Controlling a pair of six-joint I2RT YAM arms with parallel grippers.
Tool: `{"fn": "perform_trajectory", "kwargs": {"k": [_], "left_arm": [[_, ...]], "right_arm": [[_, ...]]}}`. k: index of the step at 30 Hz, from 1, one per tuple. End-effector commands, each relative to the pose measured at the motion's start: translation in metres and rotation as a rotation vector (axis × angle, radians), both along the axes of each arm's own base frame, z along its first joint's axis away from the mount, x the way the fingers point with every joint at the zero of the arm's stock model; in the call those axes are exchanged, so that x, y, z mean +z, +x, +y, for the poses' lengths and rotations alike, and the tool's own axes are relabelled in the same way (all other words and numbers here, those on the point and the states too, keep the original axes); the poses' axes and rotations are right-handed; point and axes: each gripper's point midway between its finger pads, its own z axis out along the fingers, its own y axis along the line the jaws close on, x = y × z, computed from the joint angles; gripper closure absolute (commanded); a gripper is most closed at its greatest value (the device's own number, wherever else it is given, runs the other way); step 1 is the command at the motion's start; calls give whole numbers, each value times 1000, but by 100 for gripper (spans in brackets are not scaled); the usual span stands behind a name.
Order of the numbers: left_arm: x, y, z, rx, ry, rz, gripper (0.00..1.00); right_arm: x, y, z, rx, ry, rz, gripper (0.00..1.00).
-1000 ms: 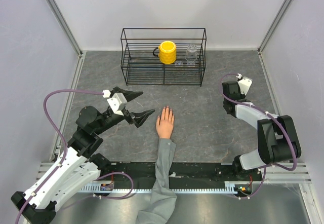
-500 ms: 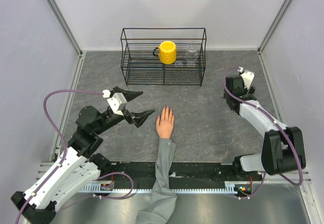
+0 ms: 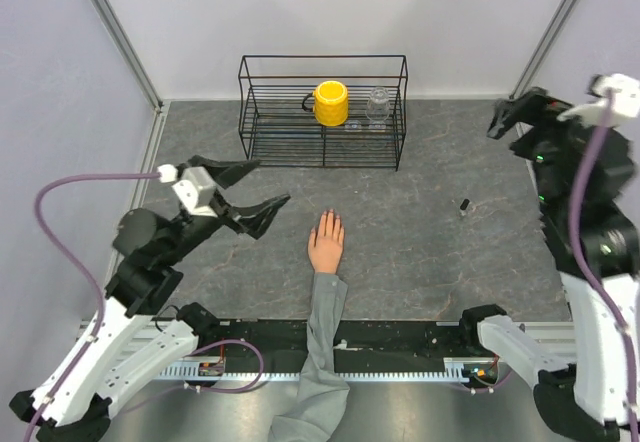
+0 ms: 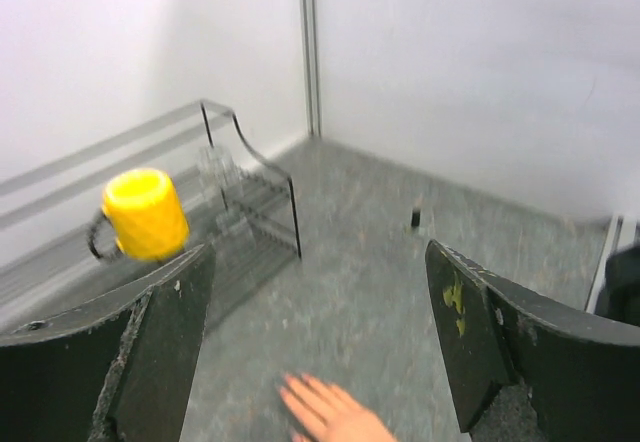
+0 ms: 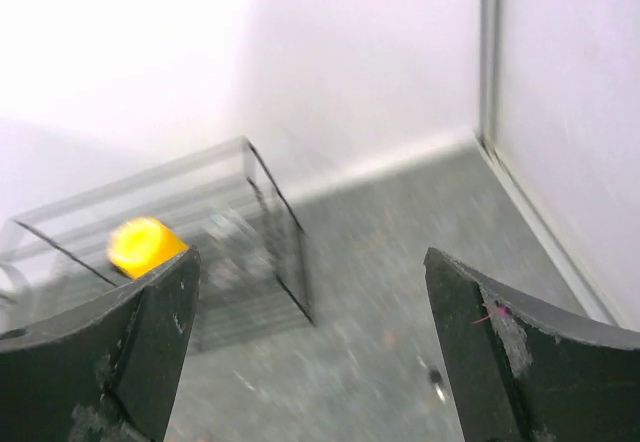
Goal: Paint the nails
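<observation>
The peach mannequin hand (image 3: 326, 246) lies flat mid-table, fingers pointing away, on a grey sleeve (image 3: 322, 337). Its nails (image 3: 327, 218) are too small to make out. My left gripper (image 3: 272, 182) hovers open just left of the hand, with nothing between its fingers. In the left wrist view the hand (image 4: 335, 414) shows blurred below and between that gripper's (image 4: 318, 262) wide jaws. My right gripper (image 3: 510, 112) is raised high at the far right, open and empty. The right wrist view has its gripper (image 5: 312, 262) looking about level across the table at the rack and the walls.
A black wire rack (image 3: 323, 152) stands at the back, holding a yellow mug (image 3: 331, 103) and a clear jar (image 3: 378, 105). A small dark object (image 3: 465, 206) lies on the table right of the hand, also visible as a speck (image 4: 416, 217) from the left wrist.
My right arm has swung up from low over the table to high on the right, and its jaws have opened. A small dark object now shows where it was. The left gripper shifted slightly left.
</observation>
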Motion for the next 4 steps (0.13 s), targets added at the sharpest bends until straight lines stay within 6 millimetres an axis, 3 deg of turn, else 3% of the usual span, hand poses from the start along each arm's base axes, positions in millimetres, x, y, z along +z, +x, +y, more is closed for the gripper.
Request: {"fn": "perform_trajectory", "kwargs": {"k": [1,3,4], "left_arm": [[78,-29,25,15,-141,-110,9],[88,-37,28,3,-142,-119,9],[103,-45,32,-4,-160,-147,8]], "right_arm": [[52,-41,12,127,-23,-112,2],[69,-52,14,150,-20,-175,2],[80,-57,14,158,-27,-207,2]]}}
